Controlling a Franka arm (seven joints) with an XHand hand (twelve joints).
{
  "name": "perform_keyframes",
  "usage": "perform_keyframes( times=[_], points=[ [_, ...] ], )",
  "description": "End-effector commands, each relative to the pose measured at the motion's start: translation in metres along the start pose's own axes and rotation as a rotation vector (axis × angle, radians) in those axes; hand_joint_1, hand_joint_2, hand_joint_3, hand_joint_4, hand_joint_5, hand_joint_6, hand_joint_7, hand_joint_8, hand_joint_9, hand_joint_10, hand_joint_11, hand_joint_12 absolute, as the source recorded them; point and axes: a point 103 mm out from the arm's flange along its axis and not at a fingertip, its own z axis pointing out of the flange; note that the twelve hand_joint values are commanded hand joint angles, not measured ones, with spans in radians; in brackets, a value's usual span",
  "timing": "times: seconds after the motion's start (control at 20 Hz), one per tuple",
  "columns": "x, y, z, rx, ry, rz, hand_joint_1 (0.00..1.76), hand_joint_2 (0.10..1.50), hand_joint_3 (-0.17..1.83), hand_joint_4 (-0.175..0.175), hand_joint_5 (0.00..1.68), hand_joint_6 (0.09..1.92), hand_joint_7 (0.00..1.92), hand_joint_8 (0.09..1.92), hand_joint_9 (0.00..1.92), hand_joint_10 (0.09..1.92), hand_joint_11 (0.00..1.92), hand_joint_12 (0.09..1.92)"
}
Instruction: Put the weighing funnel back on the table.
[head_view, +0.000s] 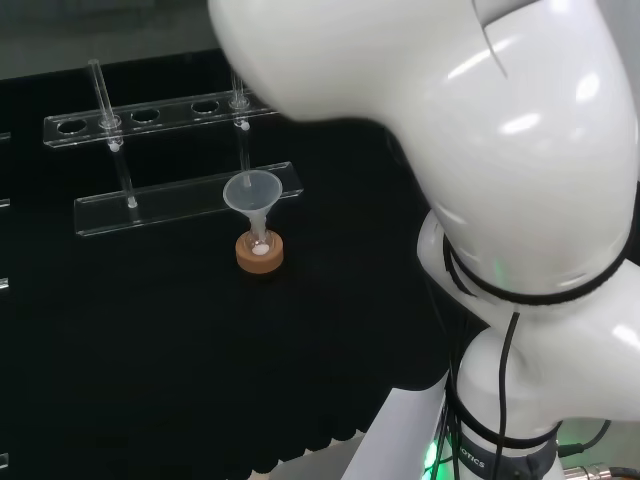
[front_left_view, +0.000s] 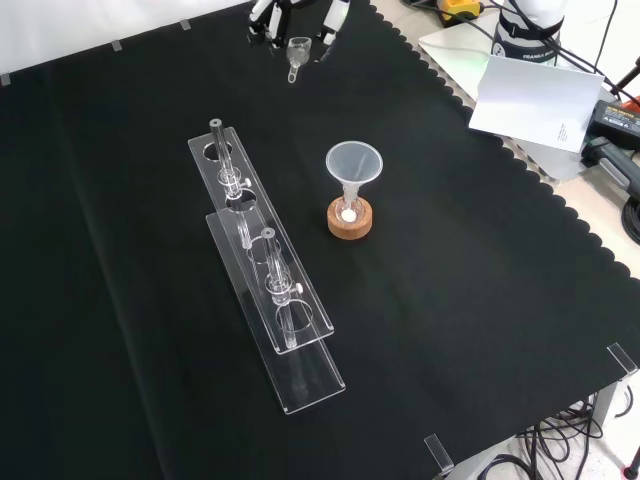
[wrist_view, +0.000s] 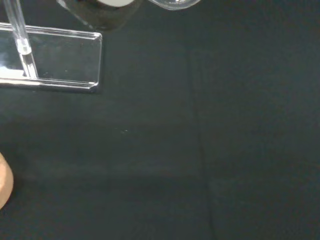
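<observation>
Holding: the hand (front_left_view: 272, 18) has the weighing funnel (front_left_view: 296, 52) pinched between curled fingertips (front_left_view: 328, 30), as far as the front view shows.
Hand position: far edge of the black cloth (front_left_view: 450, 300) in the front view, a bit left of centre.
Weighing funnel: mouth up, stem angled down and slightly left in the front view. Can't tell if the stem tip touches the cloth. In the wrist view its clear rim (wrist_view: 175, 4) shows close to the camera.
Funnel: the big cone (front_left_view: 354, 165) stands mouth up, near the middle of the cloth, with its stem in a small flask (front_left_view: 348, 208). It is well apart from the hand and nearer the front camera.
Flask: sits on a cork ring (front_left_view: 350, 224), with a white spot at its bottom.
Rack: the clear two-tier rack (front_left_view: 265, 270) is just left of the funnel in the front view and runs near to far. In the head view it lies beyond the funnel.
Tubes: two glass tubes (front_left_view: 240, 200) stand upright in the rack, one toward each end.
Arm: white links (head_view: 480, 150) take up the right of the head view.
Wrist view: rack base end with one tube, and the edge of the cork ring.
</observation>
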Motion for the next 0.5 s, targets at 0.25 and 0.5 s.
perform_keyframes(
  times=[0.25, 0.5],
  points=[
    [-0.029, 0.034, 0.008, 0.015, -0.026, 0.039, 1.12, 1.05, -0.17, 0.175, 1.32, 0.46, 0.41, 0.69, 0.85, 0.36, 0.8, 1.02],
    [-0.042, 0.054, 0.015, 0.032, -0.033, 0.05, 1.12, 1.05, -0.17, 0.175, 1.32, 0.46, 0.41, 0.69, 0.85, 0.36, 0.8, 1.02]
  ],
)
